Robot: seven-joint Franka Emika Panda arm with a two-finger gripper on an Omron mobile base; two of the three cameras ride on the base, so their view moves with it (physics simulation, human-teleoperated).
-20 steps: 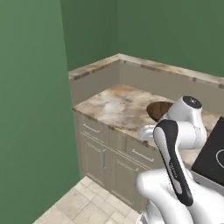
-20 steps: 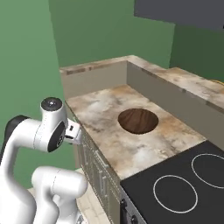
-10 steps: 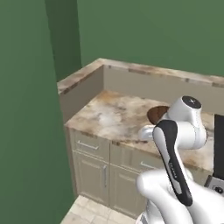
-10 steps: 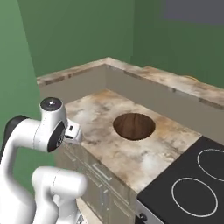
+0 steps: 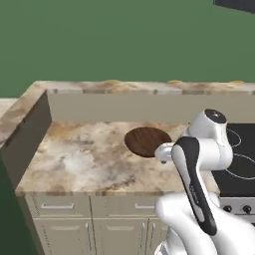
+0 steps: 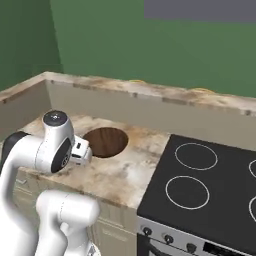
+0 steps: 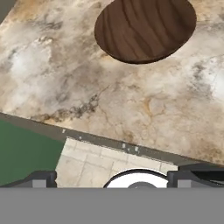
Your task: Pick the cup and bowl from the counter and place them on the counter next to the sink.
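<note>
The base has driven and turned, so both base views have swung: the surface (image 5: 89, 154) is now seen square-on, no longer at a corner angle. The bowl (image 5: 147, 141) itself has not shifted on it. More of the stovetop (image 6: 210, 185) beside the bowl has come into sight.

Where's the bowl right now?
The bowl sits on the marbled counter, left of the black stovetop in the right base view, just beyond the arm; it's near the top of the hand view.
</note>
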